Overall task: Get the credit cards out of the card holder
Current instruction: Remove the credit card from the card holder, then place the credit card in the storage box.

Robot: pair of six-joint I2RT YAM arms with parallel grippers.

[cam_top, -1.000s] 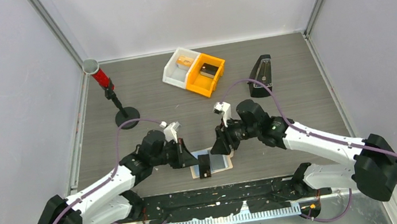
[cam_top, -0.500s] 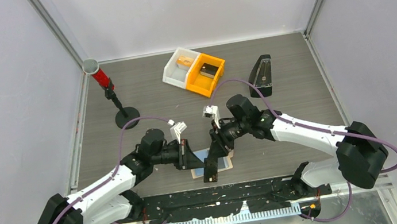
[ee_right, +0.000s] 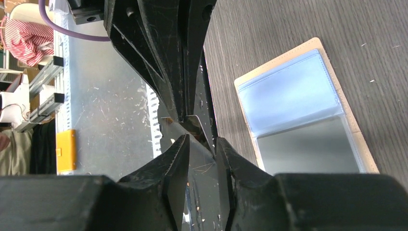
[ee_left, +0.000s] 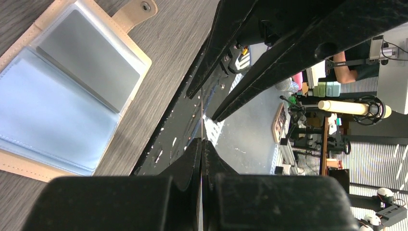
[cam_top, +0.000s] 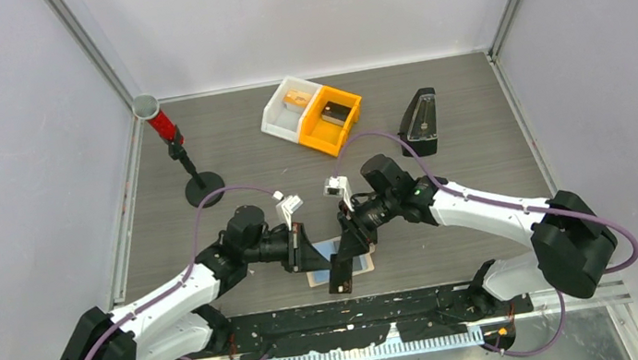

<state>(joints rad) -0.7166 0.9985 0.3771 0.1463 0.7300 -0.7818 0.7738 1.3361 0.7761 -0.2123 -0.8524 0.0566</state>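
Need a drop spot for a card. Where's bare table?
Bare: table between the red stand and the bins, and right of the black case. Crowded: front centre, where the left end effector and right end effector meet by the card holder.

Credit card (ee_right: 193, 119) seen near edge-on, colour unclear; card holder (ee_left: 29, 164) cut off by left-wrist cam's frame edge.

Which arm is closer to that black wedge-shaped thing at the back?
The right arm: its wrist is just near-left of the black wedge-shaped case. The left arm is far off to its left.
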